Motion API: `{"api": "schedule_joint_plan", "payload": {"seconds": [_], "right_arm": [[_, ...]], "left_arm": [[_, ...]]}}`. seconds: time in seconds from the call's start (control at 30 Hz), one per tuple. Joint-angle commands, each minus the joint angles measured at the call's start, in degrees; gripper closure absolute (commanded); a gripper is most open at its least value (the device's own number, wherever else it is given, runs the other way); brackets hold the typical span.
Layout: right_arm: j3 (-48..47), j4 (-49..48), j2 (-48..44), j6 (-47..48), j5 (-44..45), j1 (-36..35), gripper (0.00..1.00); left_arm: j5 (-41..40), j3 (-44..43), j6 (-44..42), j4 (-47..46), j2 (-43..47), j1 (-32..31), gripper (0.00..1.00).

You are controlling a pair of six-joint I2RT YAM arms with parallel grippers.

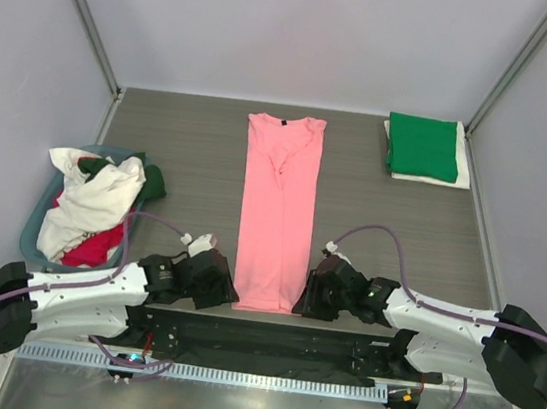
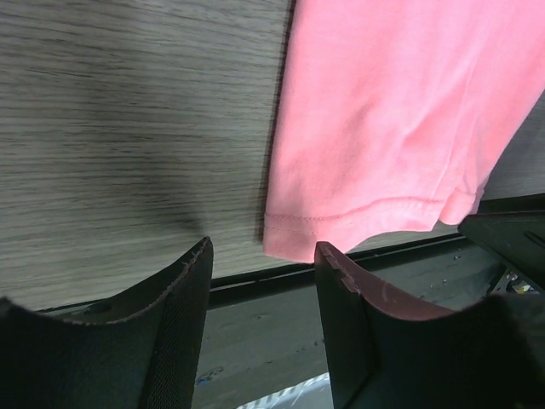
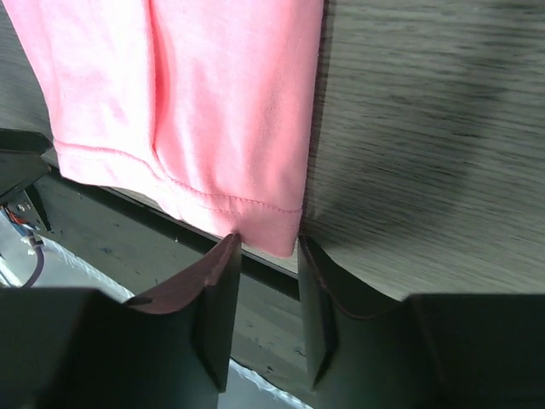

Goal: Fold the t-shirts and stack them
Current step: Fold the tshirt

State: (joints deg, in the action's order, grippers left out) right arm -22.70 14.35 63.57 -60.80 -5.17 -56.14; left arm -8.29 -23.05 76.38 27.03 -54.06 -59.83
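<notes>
The salmon-pink t-shirt (image 1: 276, 210) lies folded lengthwise into a long strip down the table's middle, dark neck label at the far end, hem at the near edge. My left gripper (image 1: 219, 288) is open at the hem's left corner (image 2: 294, 230), which is between its jaws. My right gripper (image 1: 308, 298) is open at the hem's right corner (image 3: 272, 217), its fingertips (image 3: 228, 247) at the cloth edge without clamping it. A folded green t-shirt (image 1: 422, 146) lies on a folded white one (image 1: 463, 169) at the far right.
A teal tub (image 1: 43, 210) at the left holds crumpled white (image 1: 87, 202), red (image 1: 96, 247) and green shirts. The black mounting rail (image 1: 266, 340) runs along the table's near edge below the hem. Grey walls enclose the table.
</notes>
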Motion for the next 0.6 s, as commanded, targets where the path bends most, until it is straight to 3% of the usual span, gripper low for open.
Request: {"api": "schedule_joint_plan", "payload": {"seconds": [0.0, 0.3, 0.4, 0.5, 0.57], "right_arm": [[1.4, -0.5, -0.7, -0.3, 1.7, -0.4, 0.63], [1.9, -0.4, -0.7, 0.8, 0.7, -0.4, 0.8], [2.4, -0.5, -0.8, 0.8, 0.8, -0.4, 0.87], [2.8, -0.5, -1.1, 0.6, 1.0, -0.4, 0.99], [3.0, -0.5, -1.3, 0.5, 1.3, -0.5, 0.99]], "left_arm": [[1.7, 0.1, 1.1, -4.3, -1.4, -0.1, 0.48], [2.9, -1.3, 0.3, -5.9, -7.6, -0.1, 0.51], [2.8, -1.7, 0.3, -6.3, -9.6, -0.1, 0.58], [2.9, -1.9, 0.2, -6.3, -10.4, -0.1, 0.76], [2.8, -1.8, 0.2, -6.2, -9.8, -0.1, 0.82]]}}
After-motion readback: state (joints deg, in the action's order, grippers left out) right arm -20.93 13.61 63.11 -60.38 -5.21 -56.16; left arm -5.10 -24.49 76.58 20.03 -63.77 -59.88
